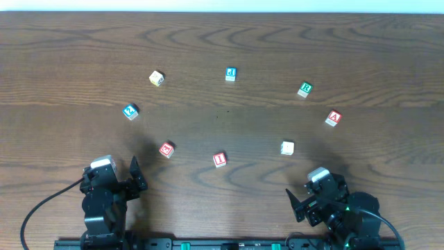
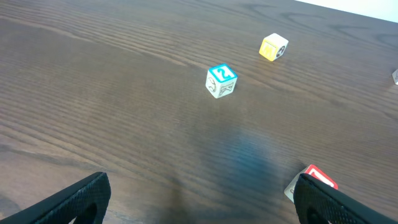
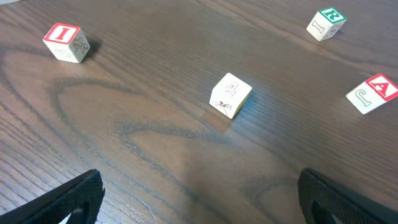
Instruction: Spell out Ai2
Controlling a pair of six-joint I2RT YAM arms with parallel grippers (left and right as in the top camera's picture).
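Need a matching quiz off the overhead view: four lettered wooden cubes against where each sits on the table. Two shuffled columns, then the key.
1. wooden cube with red A
2. wooden cube with blue 2
3. wooden cube with red I
4. wooden cube with green R

a. leftmost cube
b. front row, middle
c. rightmost cube
d. back row, right end

Pairs: 1-c, 2-a, 3-b, 4-d

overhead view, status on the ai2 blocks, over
Left hand, right hand open, empty. Red A wooden cube, red I wooden cube, blue 2 wooden cube scattered apart, none lined up. Pale wooden cube just ahead of right hand.
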